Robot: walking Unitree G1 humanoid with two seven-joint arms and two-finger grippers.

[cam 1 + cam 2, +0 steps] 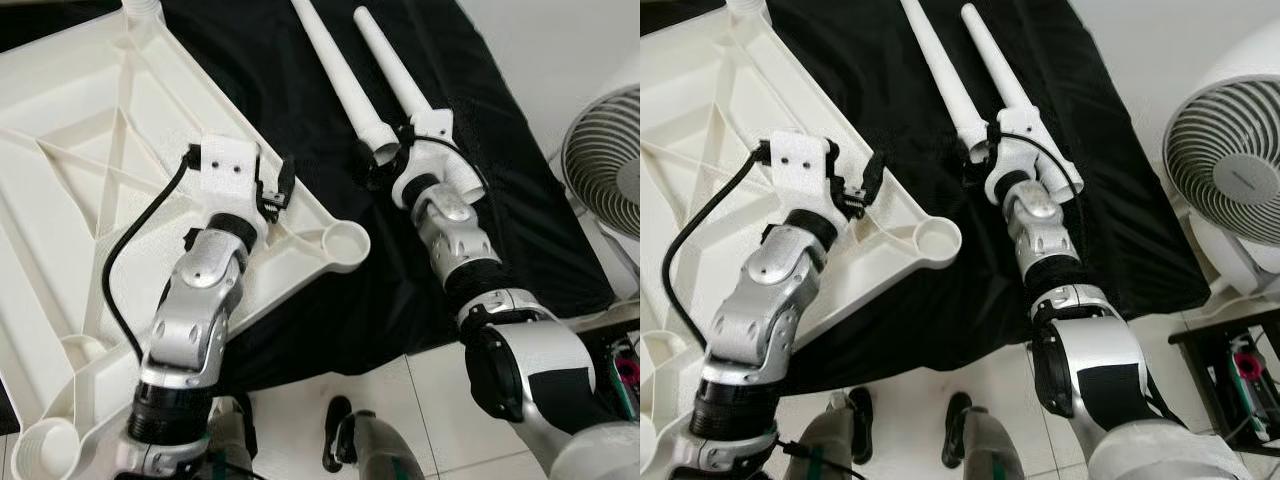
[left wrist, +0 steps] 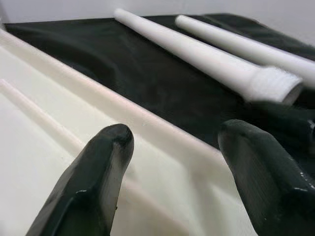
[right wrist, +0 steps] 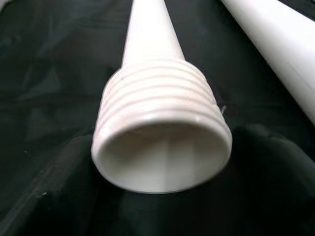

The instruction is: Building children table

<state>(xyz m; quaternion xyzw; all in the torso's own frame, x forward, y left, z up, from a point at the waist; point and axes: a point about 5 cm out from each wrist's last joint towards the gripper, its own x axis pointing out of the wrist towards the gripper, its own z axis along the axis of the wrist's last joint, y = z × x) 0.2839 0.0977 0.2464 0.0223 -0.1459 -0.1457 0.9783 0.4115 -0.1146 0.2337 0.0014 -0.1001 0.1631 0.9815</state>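
Observation:
The white table top (image 1: pixel 90 200) lies upside down on a black cloth (image 1: pixel 300 110), ribs up, with a round leg socket (image 1: pixel 345 245) at its near corner. Two white tapered legs lie side by side on the cloth, one on the left (image 1: pixel 335 70) and one on the right (image 1: pixel 395 65). My left gripper (image 1: pixel 275 190) hovers open over the top's edge rib, just short of that socket, with nothing between its fingers (image 2: pixel 106 162). My right gripper (image 1: pixel 380 160) is at the left leg's threaded end (image 3: pixel 162 142), which faces the wrist camera from very close.
A white floor fan (image 1: pixel 605 170) stands at the right, beside the cloth's edge. Another socket (image 1: pixel 45 445) sits at the top's near left corner. White tiled floor (image 1: pixel 400 400) lies below the cloth, with my feet (image 1: pixel 335 435) on it.

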